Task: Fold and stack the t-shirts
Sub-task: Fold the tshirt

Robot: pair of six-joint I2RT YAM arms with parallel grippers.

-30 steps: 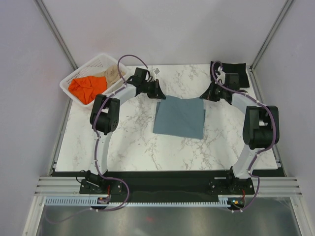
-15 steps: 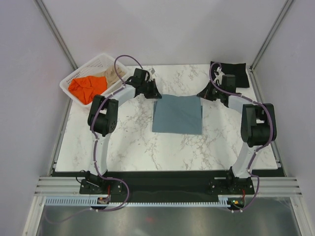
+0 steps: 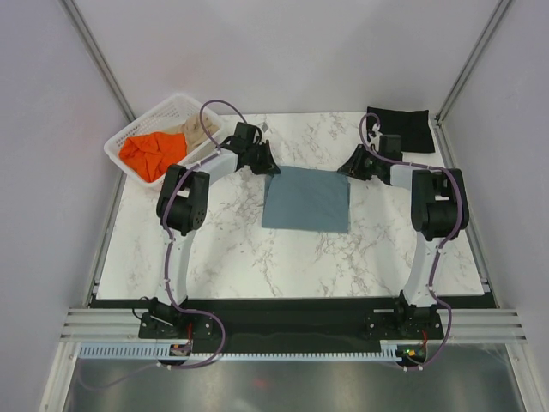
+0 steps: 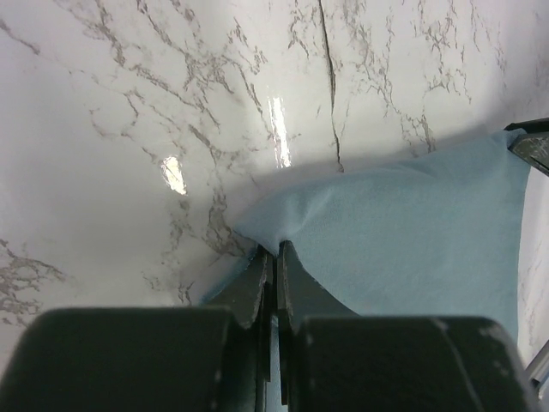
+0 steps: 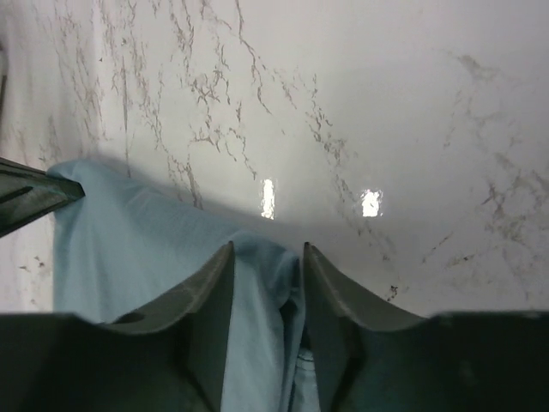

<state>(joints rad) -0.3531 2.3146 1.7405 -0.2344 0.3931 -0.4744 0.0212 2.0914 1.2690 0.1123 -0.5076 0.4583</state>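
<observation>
The slate blue-grey t-shirt (image 3: pixel 306 199) lies folded into a flat rectangle in the middle of the marble table (image 3: pixel 214 257), well back from the table's near edge. At the shirt's far left corner the left gripper (image 3: pixel 268 168) has its tips pressed together on a pinch of the cloth (the left wrist view shows that corner drawn up into a small peak between them). At the far right corner the right gripper (image 3: pixel 350 169) has its fingers (image 5: pixel 210 292) spread, with a fold of the same shirt lying in the gap between them. Whether either finger touches the cloth is hard to make out.

Farther back, on the table's far left corner, the white lattice basket (image 3: pixel 141 122) holds a crumpled orange t-shirt (image 3: pixel 150 153). A beige t-shirt (image 3: pixel 193 130) lies behind it, partly hidden by the left arm's cable. On the far right corner a black t-shirt (image 3: pixel 407 129) lies flat, its near left part covered by the right arm.
</observation>
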